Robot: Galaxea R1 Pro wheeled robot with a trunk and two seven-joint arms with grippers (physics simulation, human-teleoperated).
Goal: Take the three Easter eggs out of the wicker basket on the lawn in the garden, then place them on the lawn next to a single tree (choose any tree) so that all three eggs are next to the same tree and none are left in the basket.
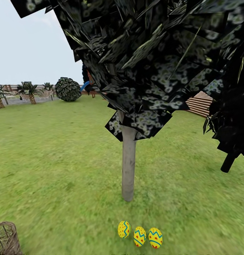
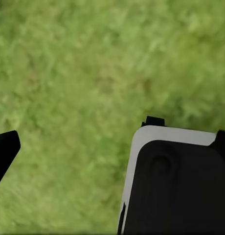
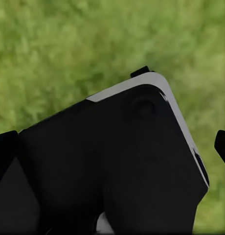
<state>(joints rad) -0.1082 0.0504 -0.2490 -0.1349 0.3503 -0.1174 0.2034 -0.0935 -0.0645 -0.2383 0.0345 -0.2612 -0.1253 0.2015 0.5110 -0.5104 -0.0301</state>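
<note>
Three yellow Easter eggs with red dots and blue-green zigzags lie in a row on the lawn (image 1: 47, 159): the left egg (image 1: 124, 229), the middle egg (image 1: 139, 236) and the right egg (image 1: 155, 237). They rest just in front of the foot of the tree's pale grey trunk (image 1: 128, 166), under its dark blotched foliage. The wicker basket (image 1: 5, 239) stands at the lower left, cut off by the frame edge; no egg shows in the part I see. My left gripper (image 2: 117, 139) and right gripper (image 3: 117, 139) hang open over grass, holding nothing.
A second dark tree with a thin black trunk (image 1: 229, 161) stands to the right. A slatted wooden fence (image 1: 199, 103) lies behind it. Far off are a round bush (image 1: 68, 89), palms (image 1: 29, 92) and a playset. My black, white-edged body (image 2: 176, 186) crosses both wrist views.
</note>
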